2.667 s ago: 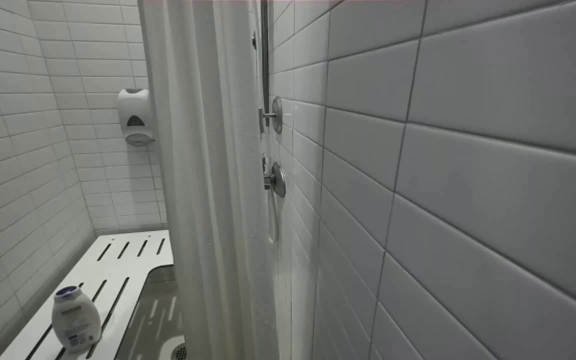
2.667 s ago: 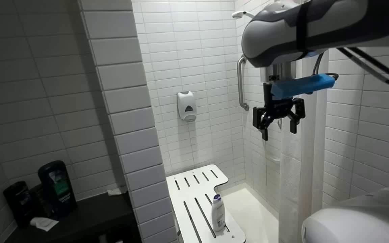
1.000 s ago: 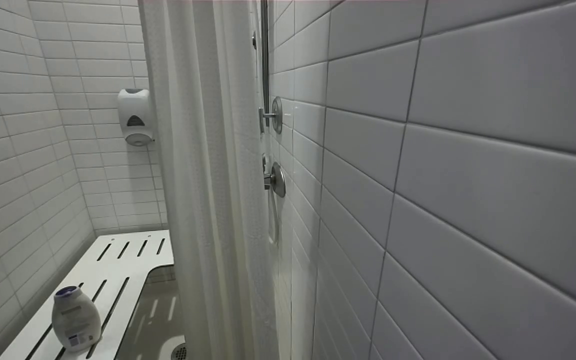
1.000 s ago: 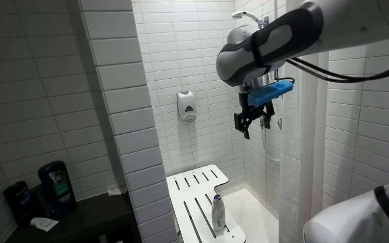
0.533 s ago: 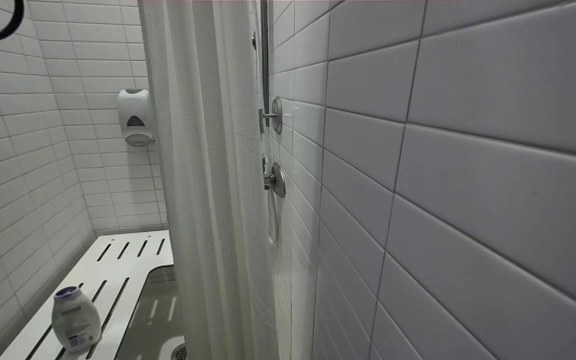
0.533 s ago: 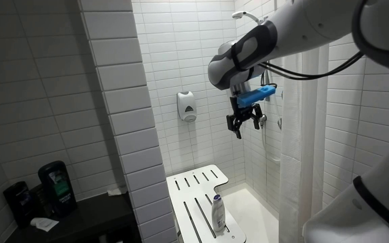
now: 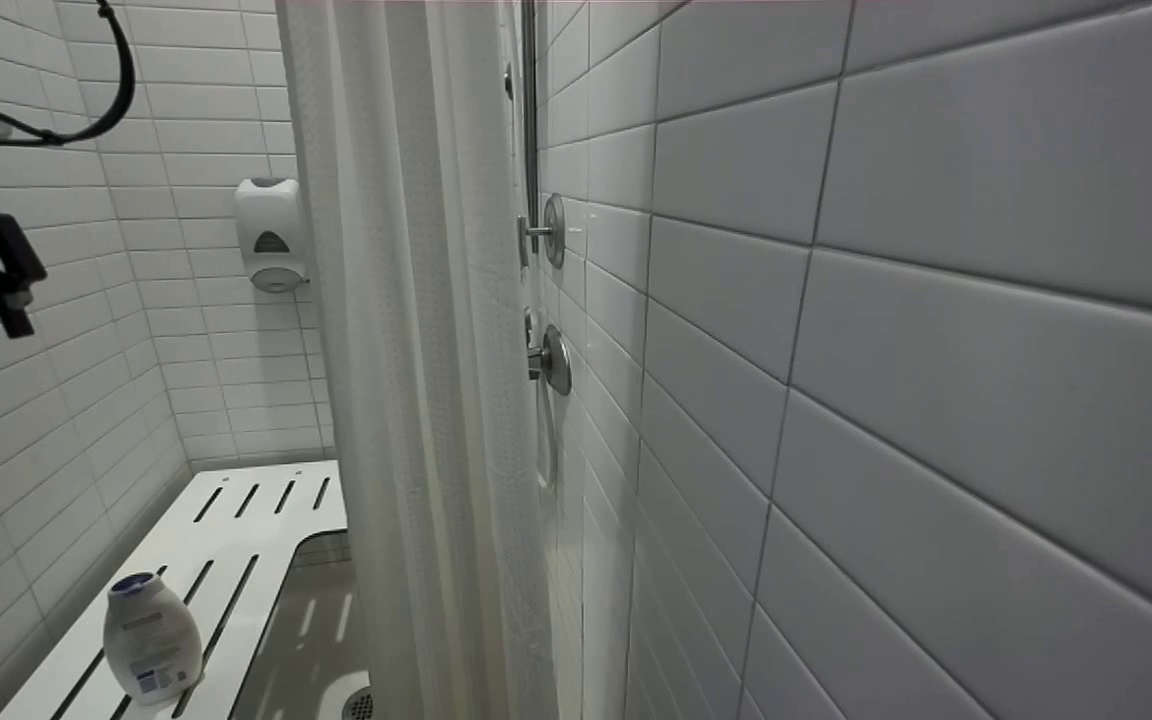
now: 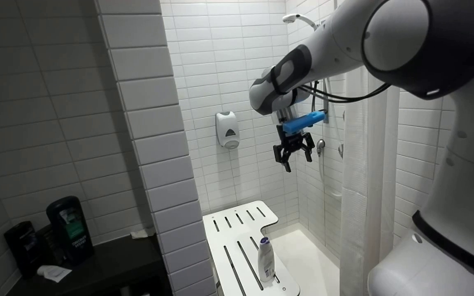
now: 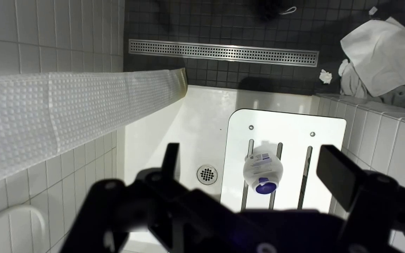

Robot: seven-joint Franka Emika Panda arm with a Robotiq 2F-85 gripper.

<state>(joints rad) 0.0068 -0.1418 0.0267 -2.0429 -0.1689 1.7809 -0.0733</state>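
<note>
Current step is judged to be the approach: the black two-fingered hand (image 8: pixel 298 164) is spread wide, nothing gripped, well above the white slotted flat-panel counter (image 8: pixel 233 234). The white rounded plastic bottle (image 9: pixel 263 168) w/ purple cap (image 9: pixel 265 187) is stood upright on the counter, not touched. Lowering & alignment w/ its tapered shoulders are prob. called for next. Beside the counter, a white waffle-textured curtain (image 9: pixel 86 102) is hung in soft folds.
</note>
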